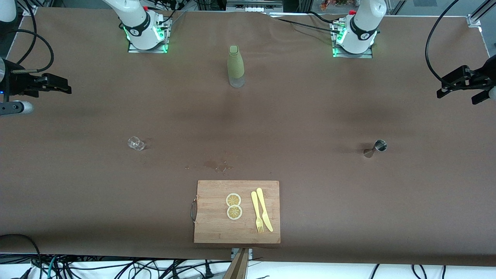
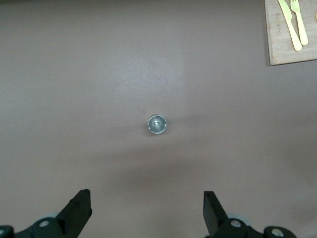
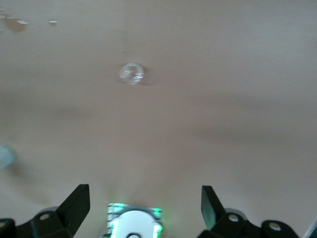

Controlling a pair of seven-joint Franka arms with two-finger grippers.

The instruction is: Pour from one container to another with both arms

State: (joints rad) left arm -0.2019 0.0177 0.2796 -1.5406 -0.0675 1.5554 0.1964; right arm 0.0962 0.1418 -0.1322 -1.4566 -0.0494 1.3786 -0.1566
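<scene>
Wrist views show left gripper (image 2: 147, 210) and right gripper (image 3: 145, 207) wide open, empty.

left tool (image 2: 147, 213) raised, jaws wide | right tool (image 3: 145, 210) raised, jaws wide

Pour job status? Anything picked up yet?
Done: nothing; metal jigger and small glass stand untouched on the table. In hand: nothing. Left gripper hangs open above the jigger, right gripper open above the glass. Left: grasp both, pour.
</scene>
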